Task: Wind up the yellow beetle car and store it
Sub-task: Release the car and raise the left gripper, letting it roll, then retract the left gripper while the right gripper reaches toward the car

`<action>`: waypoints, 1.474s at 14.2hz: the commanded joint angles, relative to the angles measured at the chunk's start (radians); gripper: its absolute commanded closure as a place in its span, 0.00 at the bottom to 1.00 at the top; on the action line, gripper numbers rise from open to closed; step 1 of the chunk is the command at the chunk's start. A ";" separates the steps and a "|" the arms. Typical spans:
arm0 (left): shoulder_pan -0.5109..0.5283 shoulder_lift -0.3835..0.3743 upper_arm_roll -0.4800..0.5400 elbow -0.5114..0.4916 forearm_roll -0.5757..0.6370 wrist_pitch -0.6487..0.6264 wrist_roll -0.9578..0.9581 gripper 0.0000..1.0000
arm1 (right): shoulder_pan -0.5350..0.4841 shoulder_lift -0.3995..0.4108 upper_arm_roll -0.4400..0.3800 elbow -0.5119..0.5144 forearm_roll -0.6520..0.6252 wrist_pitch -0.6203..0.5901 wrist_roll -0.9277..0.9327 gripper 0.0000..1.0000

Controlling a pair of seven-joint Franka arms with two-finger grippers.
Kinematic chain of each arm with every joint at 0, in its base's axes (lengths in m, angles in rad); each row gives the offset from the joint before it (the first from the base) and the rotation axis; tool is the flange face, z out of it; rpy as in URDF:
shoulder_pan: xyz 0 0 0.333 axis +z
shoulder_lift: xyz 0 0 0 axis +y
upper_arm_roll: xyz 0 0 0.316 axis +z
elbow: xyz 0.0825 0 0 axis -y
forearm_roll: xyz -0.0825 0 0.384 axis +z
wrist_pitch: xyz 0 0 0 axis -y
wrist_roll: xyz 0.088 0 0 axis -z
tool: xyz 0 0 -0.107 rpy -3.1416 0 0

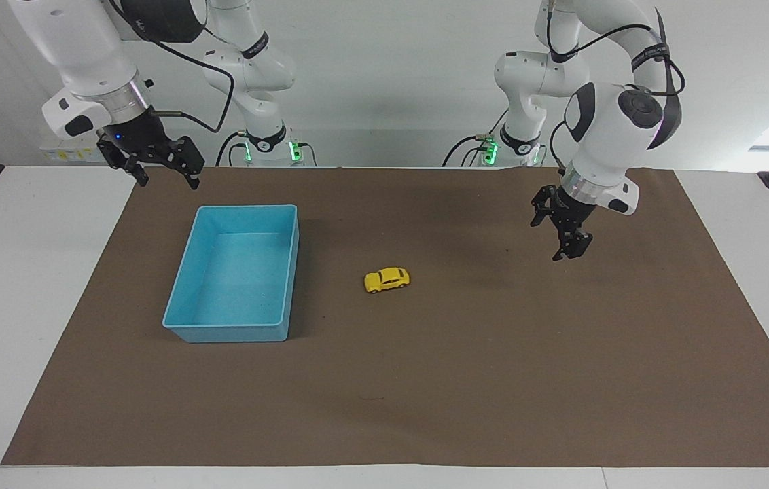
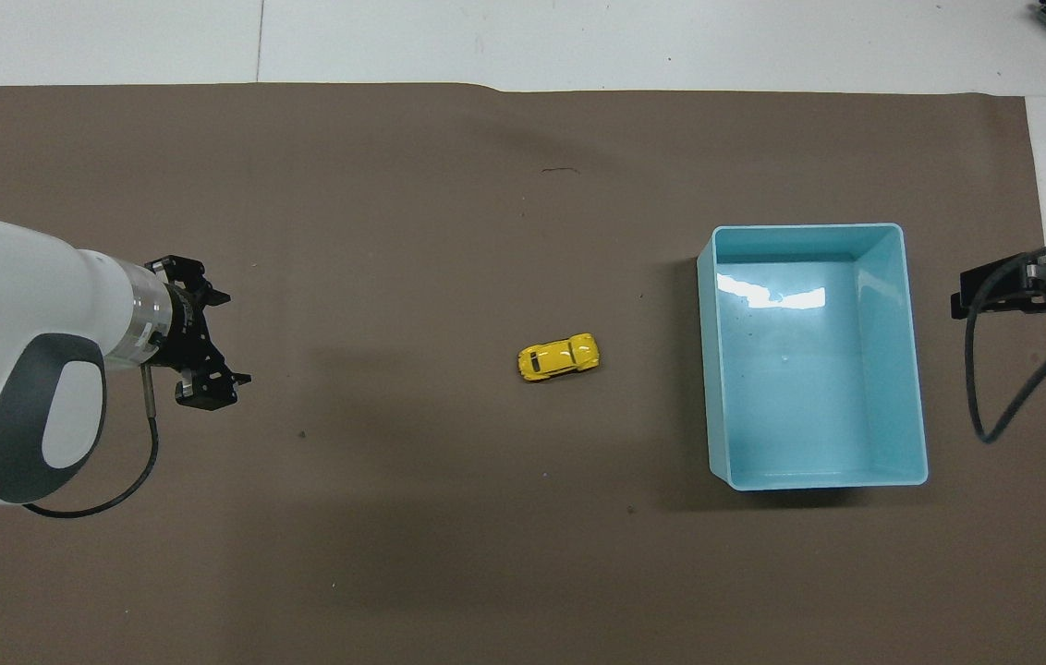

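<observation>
Both pincers raised, apart | left pincer [image 1: 562,234] over mat [image 1: 466,380]

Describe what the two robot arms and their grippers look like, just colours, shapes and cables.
Both arms are glossy white with rounded joints and dark grey caps. The left gripper and right gripper are black, two-fingered, on silver wrist rings. Black cables loop along both arms.
</observation>
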 commanded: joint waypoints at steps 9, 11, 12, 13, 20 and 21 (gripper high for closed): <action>0.012 -0.013 0.004 0.262 0.015 -0.128 0.001 0.00 | -0.011 -0.001 0.006 0.008 -0.009 -0.017 -0.011 0.00; 0.041 -0.016 0.004 0.282 0.018 -0.138 0.013 0.00 | -0.010 0.005 0.012 0.009 -0.014 -0.012 -0.011 0.00; 0.053 -0.017 0.004 0.283 0.019 -0.142 0.028 0.00 | -0.008 0.011 0.012 0.009 -0.014 -0.012 -0.011 0.00; 0.053 -0.019 0.005 0.294 0.019 -0.147 0.053 0.00 | -0.007 0.013 0.013 0.014 -0.011 -0.012 -0.009 0.00; 0.053 -0.017 0.002 0.322 0.019 -0.173 0.425 0.00 | 0.026 0.071 0.013 0.049 -0.019 0.009 0.015 0.00; 0.053 -0.019 0.002 0.322 0.019 -0.173 0.476 0.00 | 0.029 0.077 0.013 0.049 -0.023 0.026 0.053 0.00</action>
